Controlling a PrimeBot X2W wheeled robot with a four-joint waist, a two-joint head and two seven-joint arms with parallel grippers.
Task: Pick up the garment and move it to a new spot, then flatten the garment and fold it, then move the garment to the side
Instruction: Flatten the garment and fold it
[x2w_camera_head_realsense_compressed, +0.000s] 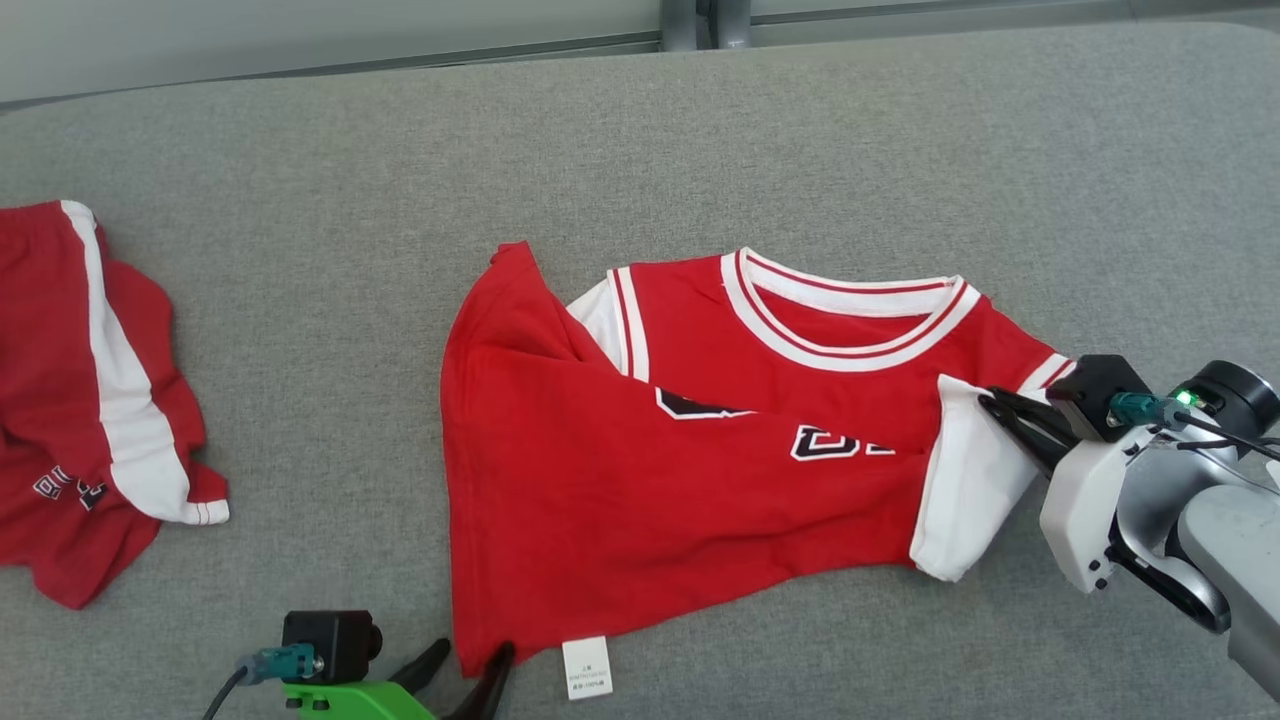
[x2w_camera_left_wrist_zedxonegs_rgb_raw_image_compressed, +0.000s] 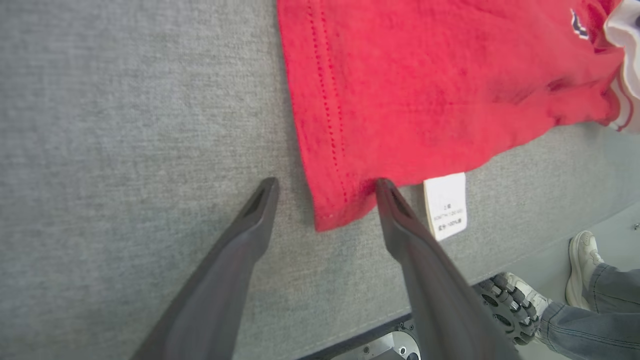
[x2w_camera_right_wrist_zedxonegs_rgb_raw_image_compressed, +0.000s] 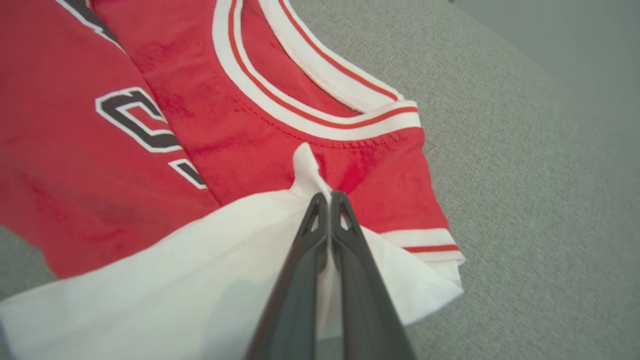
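The garment (x2w_camera_head_realsense_compressed: 680, 480) is a red jersey with white collar trim and white sleeves, lying crumpled on the grey padded surface (x2w_camera_head_realsense_compressed: 640, 150), its lower part folded up over the chest lettering. My right gripper (x2w_camera_head_realsense_compressed: 992, 402) is at its right sleeve. In the right wrist view that gripper (x2w_camera_right_wrist_zedxonegs_rgb_raw_image_compressed: 325, 197) is shut on a pinched ridge of the white sleeve of the garment (x2w_camera_right_wrist_zedxonegs_rgb_raw_image_compressed: 240, 150). My left gripper (x2w_camera_left_wrist_zedxonegs_rgb_raw_image_compressed: 325, 190) stands open astride the bottom left corner of the garment (x2w_camera_left_wrist_zedxonegs_rgb_raw_image_compressed: 425, 90), one finger on each side; from the head camera it (x2w_camera_head_realsense_compressed: 472, 655) shows at the lower edge.
Red shorts with a white stripe (x2w_camera_head_realsense_compressed: 90, 400) lie at the far left. A white care label (x2w_camera_left_wrist_zedxonegs_rgb_raw_image_compressed: 446, 205) sticks out of the hem beside my left gripper. Beyond the surface's near edge are a person's shoe (x2w_camera_left_wrist_zedxonegs_rgb_raw_image_compressed: 582, 255) and my wheel (x2w_camera_left_wrist_zedxonegs_rgb_raw_image_compressed: 505, 307).
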